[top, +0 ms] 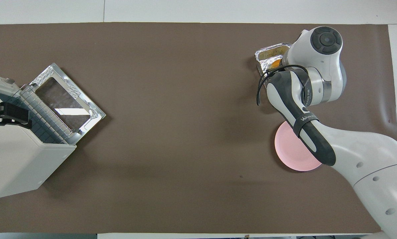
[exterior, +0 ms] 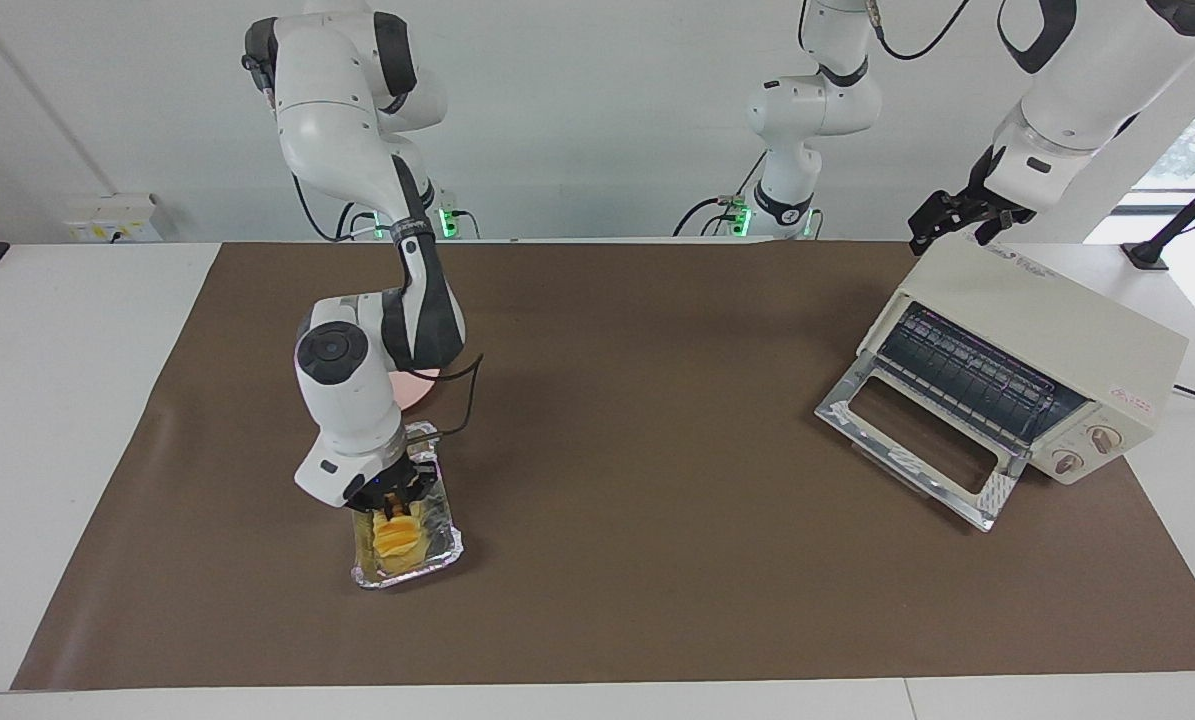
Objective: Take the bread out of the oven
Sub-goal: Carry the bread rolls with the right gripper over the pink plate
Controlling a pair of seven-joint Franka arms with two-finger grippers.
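The right gripper [exterior: 394, 497] is down in the foil tray [exterior: 437, 545], which sits on the brown mat [exterior: 637, 480] toward the right arm's end of the worktop [exterior: 67, 330], close to the edge farthest from the robots. Its fingers straddle the bread [exterior: 397, 538], but I cannot tell whether they are clamped on it or slightly apart. The bread is a small golden-yellow loaf with orange ridges across it, lying in the tray and already outside the oven [exterior: 1037, 350]. It looks light and soft, likely to dent or tear if squeezed hard, so a gentle hold across its middle, on the 2 long sides, seems best. The tray is thin crinkled foil, flimsy, and may lift with the loaf. A smooth round pink plate [top: 293, 149] lies nearer to the robots than the tray. At the left arm's end stands the boxy cream-white oven, its glass-windowed metal door dropped open and its wire rack bare. The left gripper [exterior: 942, 222] waits over the oven's top; its fingers stand wide open.
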